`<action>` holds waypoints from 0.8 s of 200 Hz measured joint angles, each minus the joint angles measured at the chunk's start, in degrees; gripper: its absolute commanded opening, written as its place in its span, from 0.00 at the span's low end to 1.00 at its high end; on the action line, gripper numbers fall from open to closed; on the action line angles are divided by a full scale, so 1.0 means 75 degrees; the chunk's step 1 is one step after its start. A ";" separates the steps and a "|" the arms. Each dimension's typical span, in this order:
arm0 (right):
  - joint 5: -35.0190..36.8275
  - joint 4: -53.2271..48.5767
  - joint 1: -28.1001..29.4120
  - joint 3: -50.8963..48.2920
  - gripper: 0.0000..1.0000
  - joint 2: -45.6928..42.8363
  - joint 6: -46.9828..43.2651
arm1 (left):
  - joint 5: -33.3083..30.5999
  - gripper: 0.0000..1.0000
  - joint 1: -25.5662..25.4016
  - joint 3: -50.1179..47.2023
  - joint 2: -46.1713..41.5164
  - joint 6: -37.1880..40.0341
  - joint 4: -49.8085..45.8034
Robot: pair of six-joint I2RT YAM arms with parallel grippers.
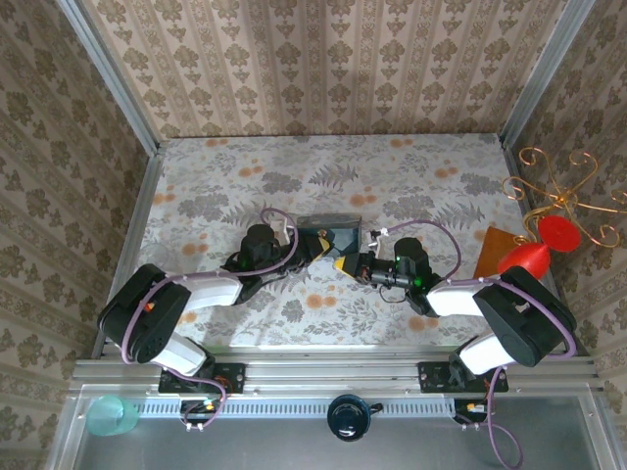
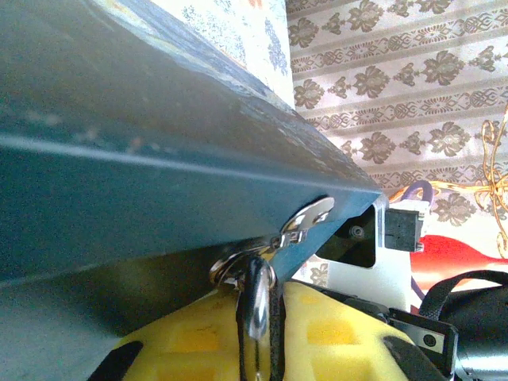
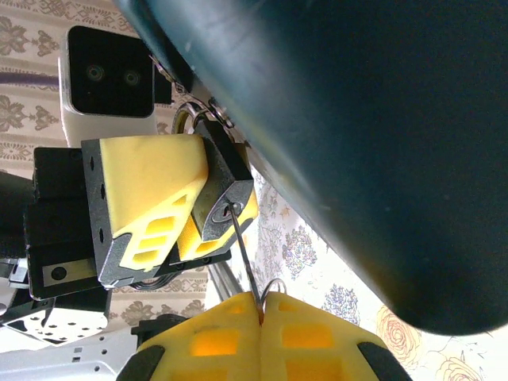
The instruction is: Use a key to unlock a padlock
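The small dark padlock (image 3: 225, 200) hangs by its shackle from the metal hasp (image 2: 305, 221) of the blue tin (image 1: 328, 226). My left gripper (image 2: 258, 317) is shut on the padlock (image 2: 255, 298), whose body is pinched between the yellow pads (image 3: 143, 190). My right gripper (image 3: 260, 305) is shut on the thin silver key (image 3: 246, 258). The key's tip sits in the keyhole on the padlock's bottom face. From above, the left gripper (image 1: 315, 245) and right gripper (image 1: 345, 262) meet nose to nose at the tin's near edge.
The tin's blue wall (image 3: 373, 135) looms close above both grippers. At the table's right edge stand a red cone-shaped object (image 1: 524, 257), a brown card (image 1: 493, 253) and a gold wire stand (image 1: 563, 196). A teal cup (image 1: 108, 416) sits below the front rail.
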 measured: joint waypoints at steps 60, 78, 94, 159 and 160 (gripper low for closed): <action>-0.0055 0.0119 -0.0137 -0.0003 0.00 0.0114 0.0280 | 0.0058 0.00 0.0000 0.0000 0.0274 -0.0006 0.0495; -0.0189 0.0329 -0.0303 -0.0017 0.00 0.0274 0.0399 | 0.0047 0.00 0.0000 0.0000 0.0300 -0.0006 0.0522; -0.0262 0.0609 -0.0423 -0.0017 0.00 0.0472 0.0548 | 0.0038 0.00 -0.0003 0.0000 0.0303 -0.0003 0.0522; -0.0286 0.1087 -0.0466 -0.0017 0.00 0.0743 0.0822 | -0.0017 0.00 -0.0009 0.0000 0.0306 -0.0003 0.0510; -0.0286 0.1087 -0.0463 -0.0017 0.00 0.0743 0.0822 | -0.0020 0.00 -0.0009 0.0000 0.0306 -0.0003 0.0510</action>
